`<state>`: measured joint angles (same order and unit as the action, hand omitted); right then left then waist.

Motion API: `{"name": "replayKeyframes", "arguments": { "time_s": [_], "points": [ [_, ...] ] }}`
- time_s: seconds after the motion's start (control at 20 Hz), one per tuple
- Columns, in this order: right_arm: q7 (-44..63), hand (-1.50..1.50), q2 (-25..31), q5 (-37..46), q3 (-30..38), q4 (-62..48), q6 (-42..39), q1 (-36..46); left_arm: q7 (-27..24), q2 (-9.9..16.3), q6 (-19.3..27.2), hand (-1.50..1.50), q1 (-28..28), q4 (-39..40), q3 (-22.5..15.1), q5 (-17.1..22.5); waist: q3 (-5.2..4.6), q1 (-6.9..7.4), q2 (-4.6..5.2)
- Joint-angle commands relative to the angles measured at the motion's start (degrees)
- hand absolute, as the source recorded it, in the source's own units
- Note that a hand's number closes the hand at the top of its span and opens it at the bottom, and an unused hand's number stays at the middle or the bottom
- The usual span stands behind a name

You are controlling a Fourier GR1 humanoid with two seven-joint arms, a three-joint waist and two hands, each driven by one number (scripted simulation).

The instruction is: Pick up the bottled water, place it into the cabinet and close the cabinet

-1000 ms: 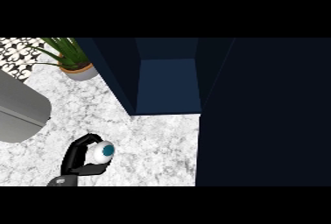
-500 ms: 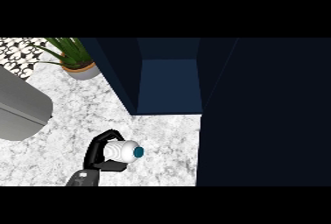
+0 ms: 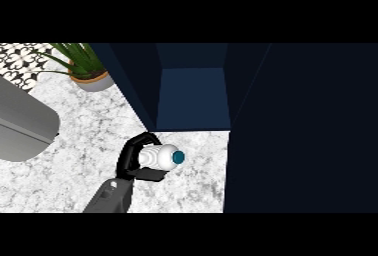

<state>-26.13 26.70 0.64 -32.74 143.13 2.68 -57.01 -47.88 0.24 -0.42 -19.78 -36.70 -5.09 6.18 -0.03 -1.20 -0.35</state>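
The bottled water (image 3: 164,156) is white with a teal cap that faces up at me. My left hand (image 3: 128,161) is shut on it: the fingers curl over its far side and the thumb sits on its near side. Hand and bottle are above the marble counter (image 3: 66,175), just in front of the open dark blue cabinet (image 3: 193,95) and a little left of its opening. The cabinet's compartment looks bare. My right hand is nowhere in the view.
The cabinet's open door (image 3: 310,130) is a wide dark panel filling the right side. A potted plant (image 3: 90,72) stands at the back left. A rounded grey appliance (image 3: 22,125) lies along the left edge.
My left hand has carried the bottle to the right and farther away, from the counter's left part to just before the cabinet opening.
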Motion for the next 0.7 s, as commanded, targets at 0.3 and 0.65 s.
{"name": "replayKeyframes", "arguments": {
  "time_s": [0.3,0.65],
  "points": [
    [0.1,-1.5,1.7,-1.6,2.1,5.2,0.5,-1.6,19.5,-0.2,15.9,1.5,-8.3,-13.3,-15.0,11.2,0.02,-0.48,0.11],
    [-0.5,-1.5,3.6,-5.0,5.4,7.7,-0.4,-3.5,23.2,-0.2,25.7,1.5,-18.3,-8.5,-17.8,17.1,0.0,-1.15,0.44]
  ]
}}
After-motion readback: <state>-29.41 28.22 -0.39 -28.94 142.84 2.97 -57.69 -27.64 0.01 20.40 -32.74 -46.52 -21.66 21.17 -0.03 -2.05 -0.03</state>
